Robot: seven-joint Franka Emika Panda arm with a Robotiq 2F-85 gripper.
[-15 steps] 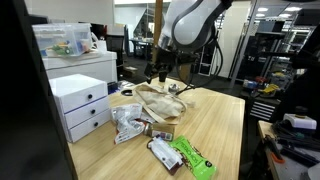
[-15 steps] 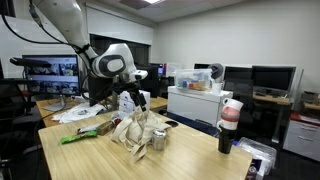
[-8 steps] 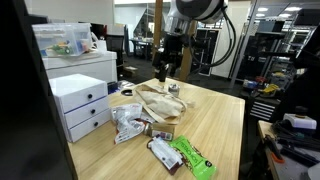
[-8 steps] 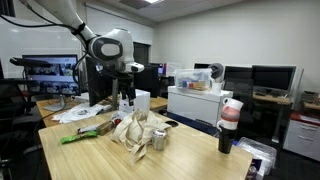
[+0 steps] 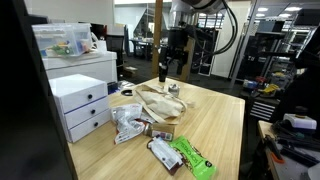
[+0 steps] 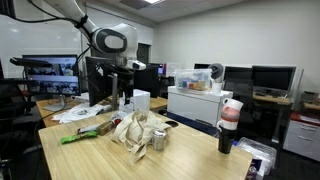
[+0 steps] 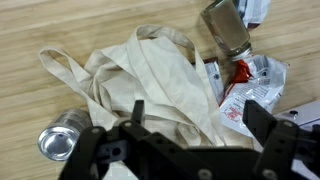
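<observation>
My gripper [image 7: 200, 125] hangs open and empty above a crumpled beige cloth tote bag [image 7: 150, 75] lying on the wooden table. In both exterior views the gripper [image 5: 166, 72] [image 6: 124, 96] points straight down, clear of the bag [image 5: 160, 102] [image 6: 128, 132]. In the wrist view a silver can [image 7: 62, 141] stands upright at the bag's lower left, and a glass jar [image 7: 225, 30] lies at the upper right. A silver foil packet with red print [image 7: 250, 85] sits under my right finger.
Snack packets [image 5: 128, 122] and a green packet [image 5: 192, 156] lie near the table's front. White drawer units [image 5: 80, 105] stand beside the table with a clear bin on top. A red-and-white stack of cups stands on the table near its edge, and a white box [image 6: 140, 102] and monitors stand behind the table.
The arm has straightened upward and the gripper has lifted a little higher above the bag. The jaws stayed open. Nothing on the table moved.
</observation>
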